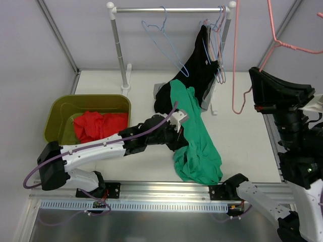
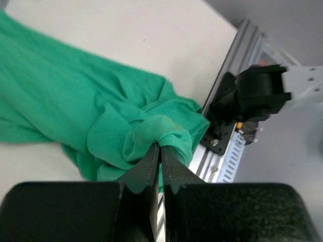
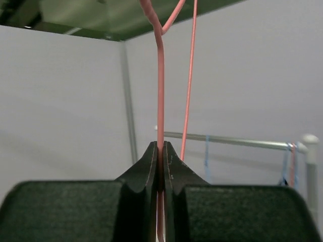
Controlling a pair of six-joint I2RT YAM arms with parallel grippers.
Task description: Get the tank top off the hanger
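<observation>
Nearest the lens, found right gripper point(image 3: 160, 147) pressed together on pink hanger point(image 3: 160, 91) wire, raised to the right of the clothes rail point(image 1: 166, 9). Noted left gripper point(image 2: 160, 147) pinching a bunched fold of green tank top point(image 1: 197, 141), spread on table point(image 1: 242, 136) in front of that rail, off the hanger.

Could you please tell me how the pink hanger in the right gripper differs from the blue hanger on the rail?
The pink hanger is pinched in the shut right gripper, away from the rail; the blue hanger hangs on the rail by its hook. The pink hanger's wire is pink, the blue hanger's blue. Both are thin wire and carry no garment.
</observation>
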